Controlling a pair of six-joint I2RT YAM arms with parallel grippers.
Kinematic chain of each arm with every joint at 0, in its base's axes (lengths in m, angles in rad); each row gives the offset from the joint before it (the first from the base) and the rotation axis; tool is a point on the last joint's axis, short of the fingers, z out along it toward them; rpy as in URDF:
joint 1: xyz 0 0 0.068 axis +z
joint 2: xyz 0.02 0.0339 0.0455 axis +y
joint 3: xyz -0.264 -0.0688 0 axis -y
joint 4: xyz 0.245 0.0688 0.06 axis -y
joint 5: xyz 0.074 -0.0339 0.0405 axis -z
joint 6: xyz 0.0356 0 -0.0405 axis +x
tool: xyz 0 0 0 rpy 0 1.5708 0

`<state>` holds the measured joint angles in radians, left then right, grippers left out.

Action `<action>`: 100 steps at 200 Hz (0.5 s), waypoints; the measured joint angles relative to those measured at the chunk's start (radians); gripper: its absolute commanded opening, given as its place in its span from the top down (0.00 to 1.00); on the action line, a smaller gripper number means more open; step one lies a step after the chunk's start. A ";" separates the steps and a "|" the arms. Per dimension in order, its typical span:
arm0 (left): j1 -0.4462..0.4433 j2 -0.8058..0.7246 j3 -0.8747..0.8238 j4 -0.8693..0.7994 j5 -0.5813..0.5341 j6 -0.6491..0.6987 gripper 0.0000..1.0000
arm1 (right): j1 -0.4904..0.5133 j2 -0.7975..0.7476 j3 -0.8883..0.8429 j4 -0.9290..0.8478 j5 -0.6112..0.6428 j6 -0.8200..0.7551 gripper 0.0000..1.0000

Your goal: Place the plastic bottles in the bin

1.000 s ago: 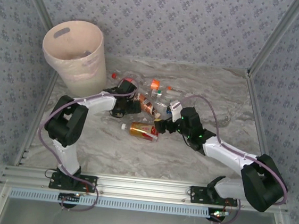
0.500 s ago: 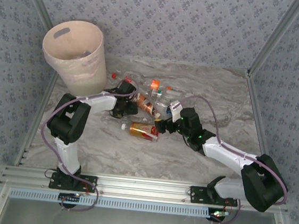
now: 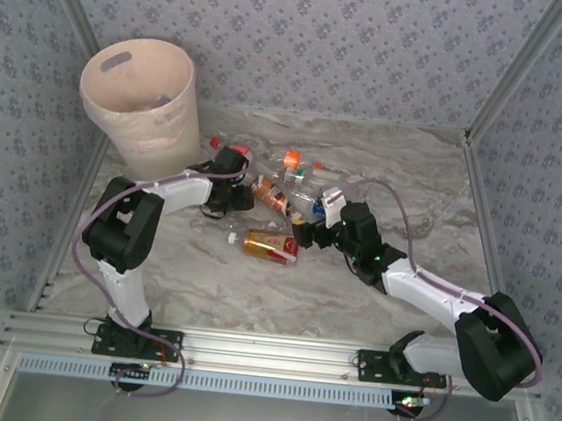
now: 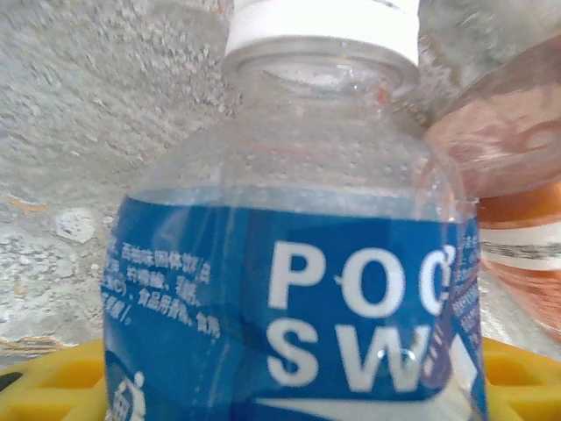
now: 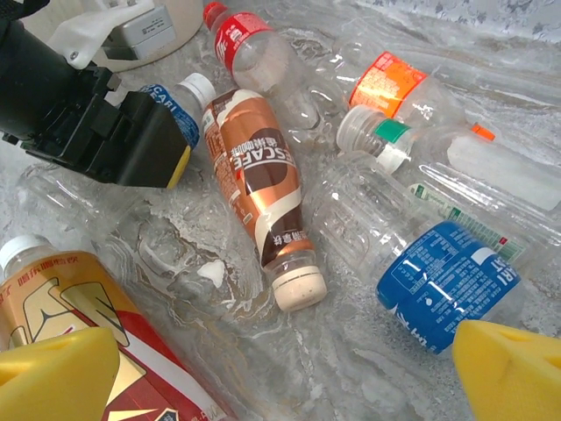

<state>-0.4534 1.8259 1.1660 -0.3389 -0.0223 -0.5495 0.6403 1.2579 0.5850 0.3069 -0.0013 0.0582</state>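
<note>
1. Nearest the bases, the right gripper (image 3: pixel 305 236) hovers raised at the heap's 4 o'clock edge. Its fingers are spread wide and empty, and an orange-labelled bottle (image 3: pixel 263 244) lies at its 9 o'clock.
2. The left gripper (image 3: pixel 227 193) straddles a blue-labelled bottle (image 4: pixel 298 263) at the heap's 9 o'clock. I cannot tell whether its yellow pads (image 4: pixel 53 386) press the bottle yet.
3. Other plastic bottles (image 5: pixel 263 189) lie scattered alongside.
4. The bin (image 3: pixel 153 132) stands upright at the left gripper's 11 o'clock.
5. The step in hand looks like the grasp. Next it needs a firm pinch, a clean lift, a swing over the rim and a release.
</note>
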 measured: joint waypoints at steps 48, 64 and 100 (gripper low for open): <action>0.000 -0.113 0.003 -0.001 0.008 0.027 0.47 | 0.000 -0.018 -0.024 0.037 0.030 0.000 0.00; 0.000 -0.137 0.014 -0.003 0.014 0.034 0.49 | 0.000 -0.027 -0.033 0.045 0.038 0.000 0.00; 0.000 -0.180 0.073 -0.006 0.034 0.050 0.49 | 0.000 -0.045 -0.051 0.067 0.057 0.001 0.00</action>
<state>-0.4534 1.6459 1.2392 -0.3454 0.0113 -0.4995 0.6403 1.2129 0.5343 0.3740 0.0555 0.0589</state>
